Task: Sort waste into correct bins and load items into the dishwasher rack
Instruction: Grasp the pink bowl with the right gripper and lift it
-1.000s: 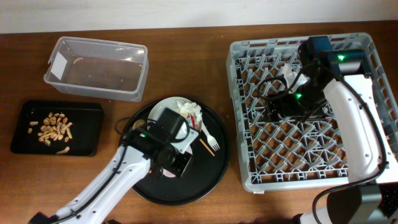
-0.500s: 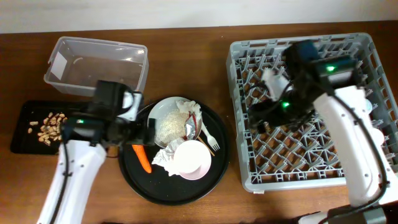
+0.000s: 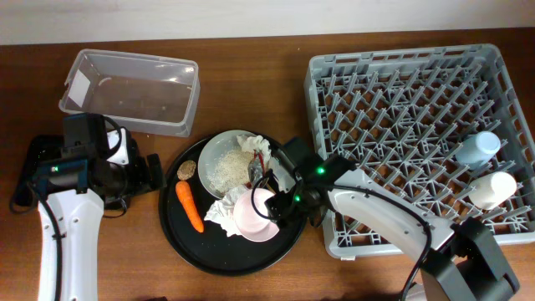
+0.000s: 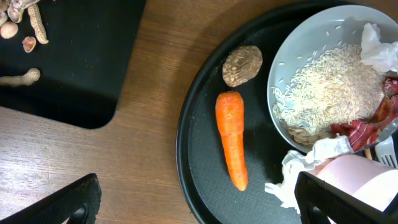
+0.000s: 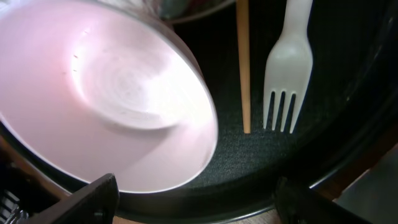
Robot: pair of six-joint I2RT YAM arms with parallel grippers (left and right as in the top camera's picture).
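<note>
Finds the right gripper (image 3: 278, 203) brought across from the dishwasher rack (image 3: 401, 63), where it hung half a second back, to the large round tray (image 3: 213, 255). Shows it poised just above the pink bowl (image 5: 106, 99), fingers spread wide, gripping nothing. Reads this as the opening of the next dish pickup, with the pale blue cup (image 3: 478, 149) and the white cup (image 3: 493, 189) already standing at the rack's right side and the bowl apparently next in line. Places the bowl on the round tray against a crumpled tissue (image 3: 219, 209), with the thin wooden stick (image 5: 243, 62) and the white plastic fork (image 5: 287, 68) lying side by side just past its rim, both untouched. Shows the left gripper (image 4: 205, 204) equally wide apart and holding nothing, over the gap between the round tray's left edge and the shallow black bin (image 4: 74, 62), a few peanuts (image 4: 18, 25) visible in that bin's corner. Against the earlier view, puts the left arm further left, drawn back from the tray's rim, uncovering the brown lump (image 4: 242, 65) just above the carrot (image 4: 231, 140). Leaves the bowl, carrot and tissue about where they lay. Still counts plenty of waste unsorted: rice (image 4: 329, 87) and a red wrapper (image 4: 367, 124) on the white plate (image 3: 203, 160), besides carrot, lump and tissue.
</note>
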